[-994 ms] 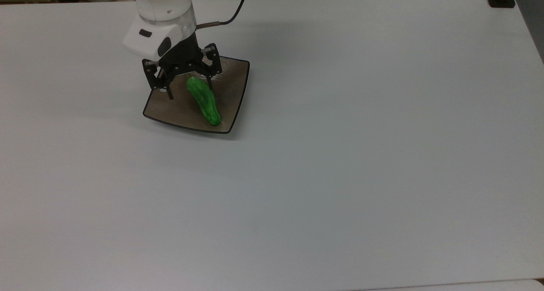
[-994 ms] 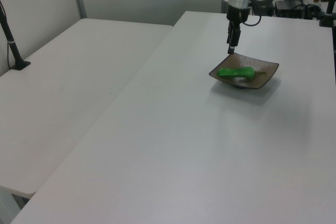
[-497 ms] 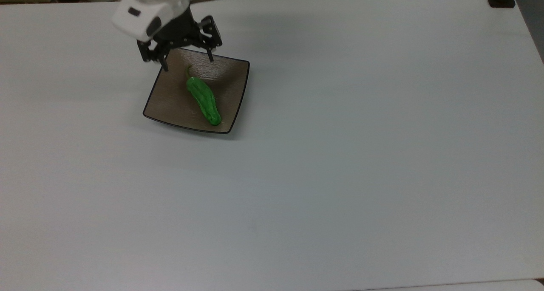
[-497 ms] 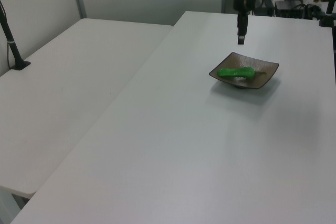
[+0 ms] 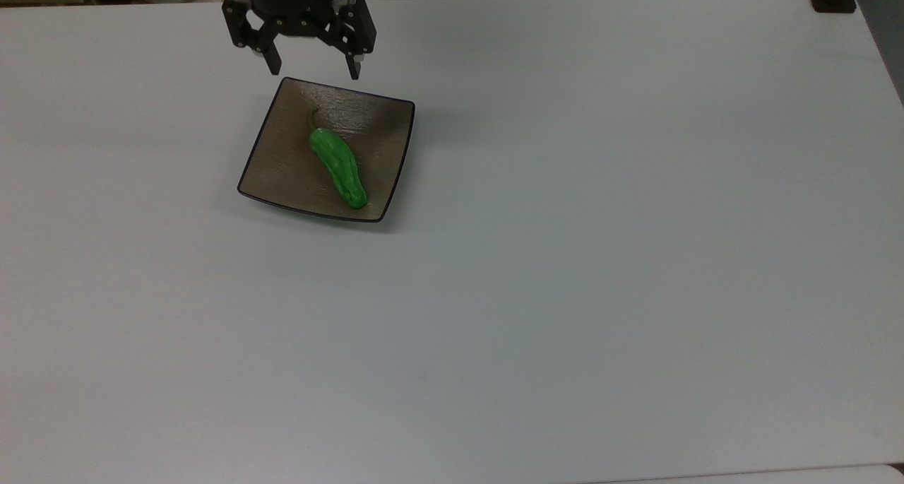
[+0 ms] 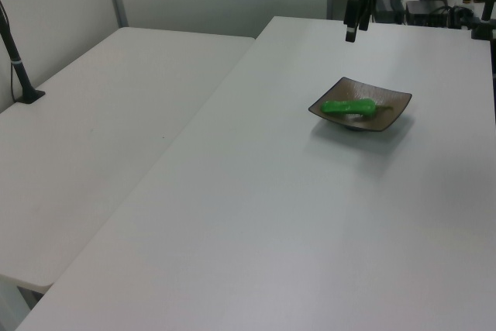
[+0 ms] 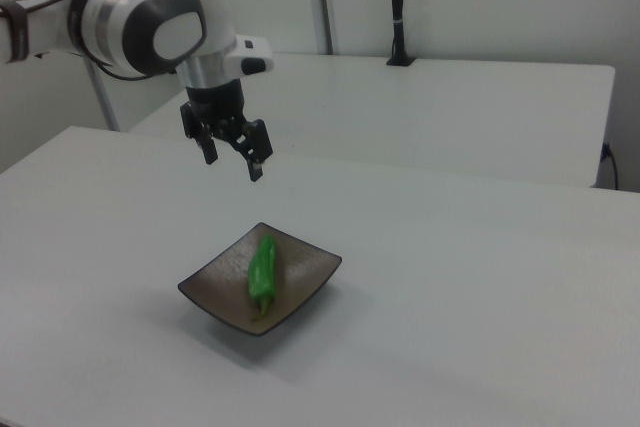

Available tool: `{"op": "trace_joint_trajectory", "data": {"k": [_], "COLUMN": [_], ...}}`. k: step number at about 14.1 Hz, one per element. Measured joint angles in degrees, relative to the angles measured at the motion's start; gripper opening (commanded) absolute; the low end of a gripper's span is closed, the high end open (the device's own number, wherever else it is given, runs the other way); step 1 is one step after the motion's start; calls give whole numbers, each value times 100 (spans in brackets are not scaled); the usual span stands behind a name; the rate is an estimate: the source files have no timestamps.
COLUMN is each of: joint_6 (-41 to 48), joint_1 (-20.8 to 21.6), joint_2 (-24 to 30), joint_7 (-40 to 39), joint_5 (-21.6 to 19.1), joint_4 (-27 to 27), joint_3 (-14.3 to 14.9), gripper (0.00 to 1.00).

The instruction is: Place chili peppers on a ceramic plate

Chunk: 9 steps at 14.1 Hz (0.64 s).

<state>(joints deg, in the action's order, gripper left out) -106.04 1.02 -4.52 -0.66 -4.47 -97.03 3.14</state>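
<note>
One chili pepper (image 5: 339, 167) lies diagonally on the ceramic plate (image 5: 282, 159); the pincer (image 5: 312, 68), spread wide and empty, hangs above the plate's far edge.

Quick count — one green chili pepper (image 5: 338, 167), one square ceramic plate (image 5: 282, 159), one gripper (image 5: 311, 66) with two fingers (image 5: 271, 61), and two white tables (image 7: 520, 347) — the second sits behind in the right view.
</note>
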Motion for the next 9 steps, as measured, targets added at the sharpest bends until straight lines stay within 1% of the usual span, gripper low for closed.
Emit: {"op": "trace_joint_trajectory", "data": {"k": [3, 4, 5, 7, 9], "joint_6": [2, 2, 3, 3, 3], "joint_1": [89, 152, 272, 413, 429], "joint_2": [237, 305, 373, 395, 395], "joint_7": [136, 140, 170, 225, 225], "joint_5": [21, 99, 342, 602, 646], "joint_4": [-163, -254, -381, -494, -527], "joint_3": [-13, -13, -14, -14, -10], "gripper": [100, 100, 100, 100, 100]}}
